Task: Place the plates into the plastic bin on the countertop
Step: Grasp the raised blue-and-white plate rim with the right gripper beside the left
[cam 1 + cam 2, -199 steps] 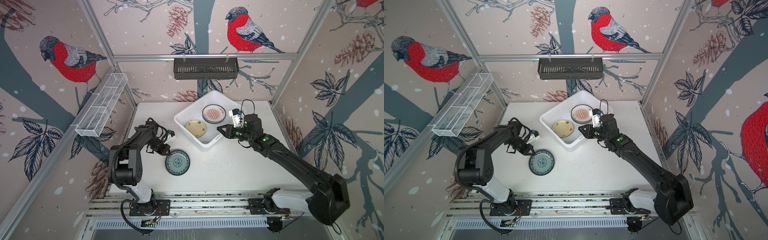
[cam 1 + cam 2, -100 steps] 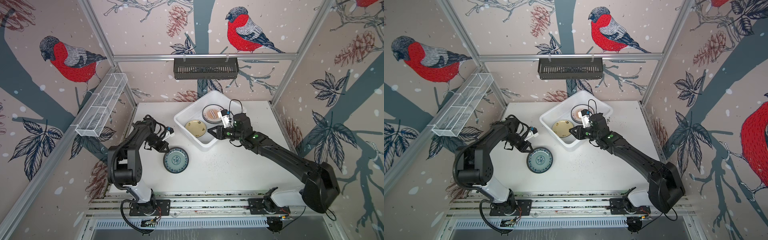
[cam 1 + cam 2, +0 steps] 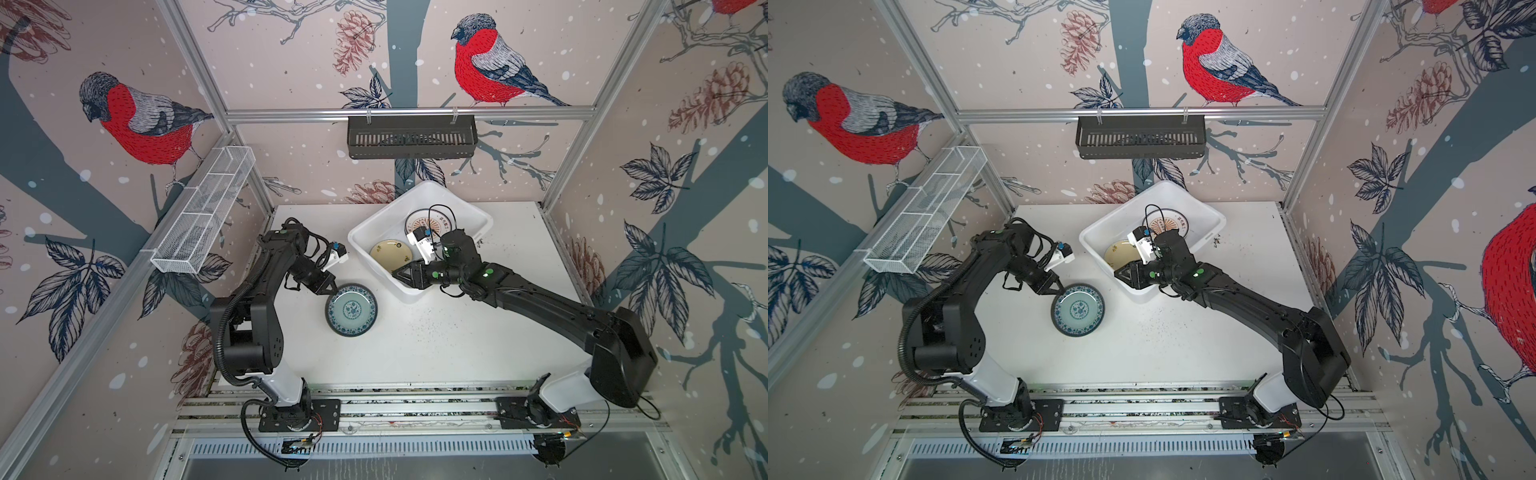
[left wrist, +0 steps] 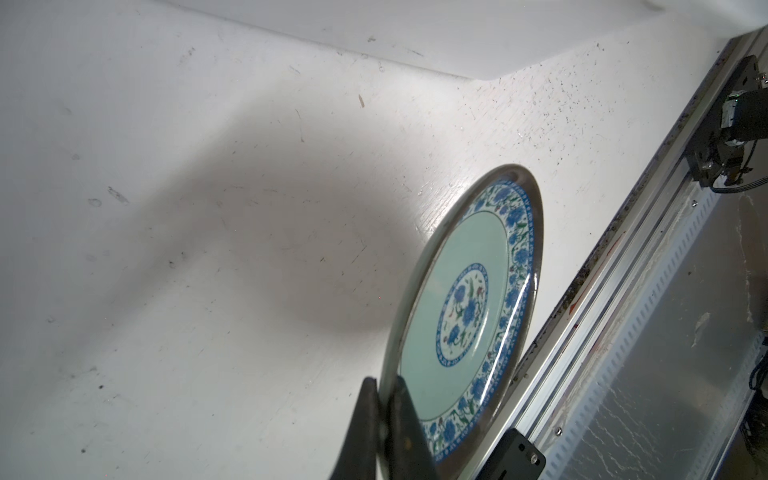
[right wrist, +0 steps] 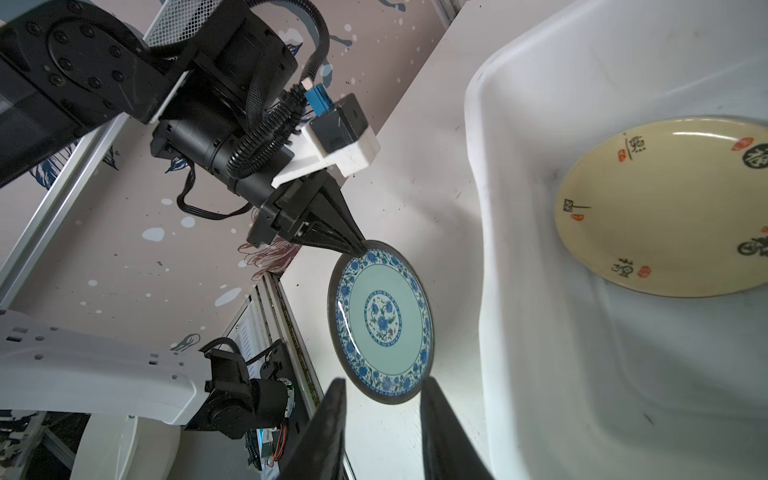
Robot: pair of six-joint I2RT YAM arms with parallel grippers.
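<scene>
White countertop (image 3: 457,340) carries the plastic bin (image 3: 388,212) at its back edge. My left gripper (image 3: 330,288) pinches the teal plate (image 3: 351,309) by its rim. My right gripper (image 3: 395,274) is spread, empty.

The speckled white countertop (image 3: 457,340) bears the white plastic bin (image 3: 386,216) toward its back edge.

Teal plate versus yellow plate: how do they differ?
The teal plate has blue floral bands; the cream-yellow plate bears dark characters and red seals. The teal plate is outside the plastic bin; the cream-yellow plate lies inside it. The left pincer grips the teal plate's rim; nothing holds the cream-yellow plate. Both are round.
</scene>
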